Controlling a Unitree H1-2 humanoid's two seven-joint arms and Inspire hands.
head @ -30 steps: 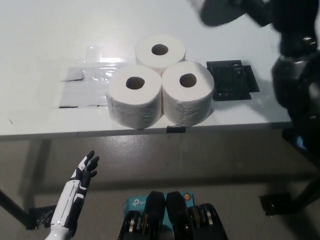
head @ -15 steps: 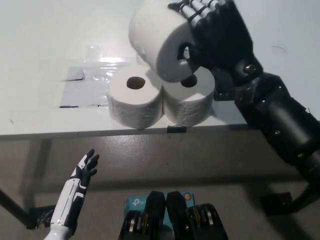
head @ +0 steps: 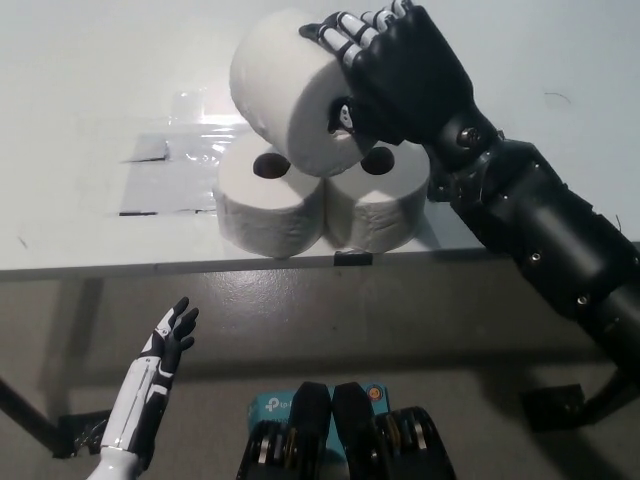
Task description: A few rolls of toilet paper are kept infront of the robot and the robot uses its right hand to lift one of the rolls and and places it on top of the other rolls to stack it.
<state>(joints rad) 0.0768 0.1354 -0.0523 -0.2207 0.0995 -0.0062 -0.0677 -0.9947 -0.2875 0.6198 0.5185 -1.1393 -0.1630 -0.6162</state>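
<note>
My black right hand [head: 400, 75] is shut on a white toilet paper roll [head: 285, 90], holding it tilted in the air above the rolls on the table. Below it two upright rolls stand side by side near the table's front edge, the left one [head: 265, 205] and the right one [head: 378, 210], both partly covered by the held roll. Any roll behind them is hidden. My white left hand [head: 172, 340] rests low at the lower left, below the table edge, fingers apart and empty.
The white table [head: 80, 90] has a clear plastic sheet with grey tape [head: 165, 175] left of the rolls. A black flat part [head: 440, 185] lies right of them, mostly behind my right arm. The table's front edge [head: 150, 268] runs across the middle.
The right hand has carried the held roll left and down, and it now covers more of the standing rolls. The left hand has not moved.
</note>
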